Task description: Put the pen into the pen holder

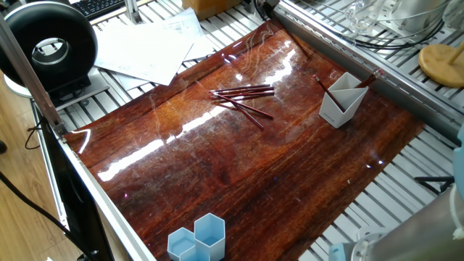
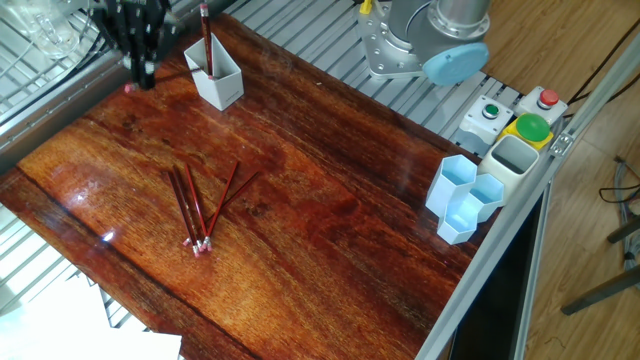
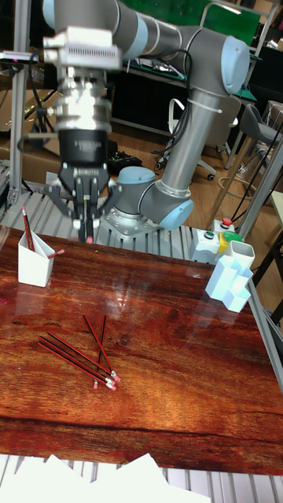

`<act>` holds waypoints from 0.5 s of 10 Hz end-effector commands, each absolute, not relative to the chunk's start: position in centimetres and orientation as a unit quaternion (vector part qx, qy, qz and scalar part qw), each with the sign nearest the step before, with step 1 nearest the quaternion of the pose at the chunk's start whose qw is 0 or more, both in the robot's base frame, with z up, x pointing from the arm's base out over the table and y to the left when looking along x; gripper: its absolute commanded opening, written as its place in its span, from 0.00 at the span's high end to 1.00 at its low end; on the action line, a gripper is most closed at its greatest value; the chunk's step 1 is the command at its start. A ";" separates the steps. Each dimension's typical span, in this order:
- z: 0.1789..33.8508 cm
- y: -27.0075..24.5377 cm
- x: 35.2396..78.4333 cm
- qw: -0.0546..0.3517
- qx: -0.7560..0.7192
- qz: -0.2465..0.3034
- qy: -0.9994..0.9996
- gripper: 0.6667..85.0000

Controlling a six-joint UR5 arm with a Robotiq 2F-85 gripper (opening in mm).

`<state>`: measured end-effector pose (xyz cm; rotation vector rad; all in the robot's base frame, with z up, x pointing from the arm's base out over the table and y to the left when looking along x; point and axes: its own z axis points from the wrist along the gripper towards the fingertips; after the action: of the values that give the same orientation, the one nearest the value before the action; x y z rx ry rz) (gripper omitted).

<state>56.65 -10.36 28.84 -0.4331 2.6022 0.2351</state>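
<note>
The pen holder [image 2: 216, 82] is a small white angular cup at the far side of the wooden table, also seen in the tall fixed view [image 3: 34, 266] and in one fixed view [image 1: 341, 105]. A red pen [image 2: 205, 38] stands in the cup and another leans out over its rim. Several red pens [image 2: 198, 205] lie loose mid-table [image 1: 243, 98]. My gripper [image 3: 85, 222] points down at a slant beside the holder and is shut on a pen [image 3: 86, 233], whose pink end shows below the fingers. In the other fixed view the gripper [image 2: 140, 72] is motion-blurred.
Light blue hexagonal cups [image 2: 465, 198] stand at the table's far right corner [image 1: 197, 239], next to a button box [image 2: 520, 128]. The arm's base [image 2: 430, 40] sits behind the table. Loose papers [image 1: 145, 47] and a black round device [image 1: 51, 43] lie off the near end.
</note>
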 end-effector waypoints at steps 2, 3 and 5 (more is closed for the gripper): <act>30.9 -11.9 51.6 0.279 -0.201 0.095 0.934 1.00; 30.0 -12.3 51.1 0.290 -0.208 0.096 0.929 1.00; 28.8 -12.8 50.4 0.302 -0.215 0.092 0.924 1.00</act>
<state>51.91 -12.15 29.37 -0.5373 2.5139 0.2484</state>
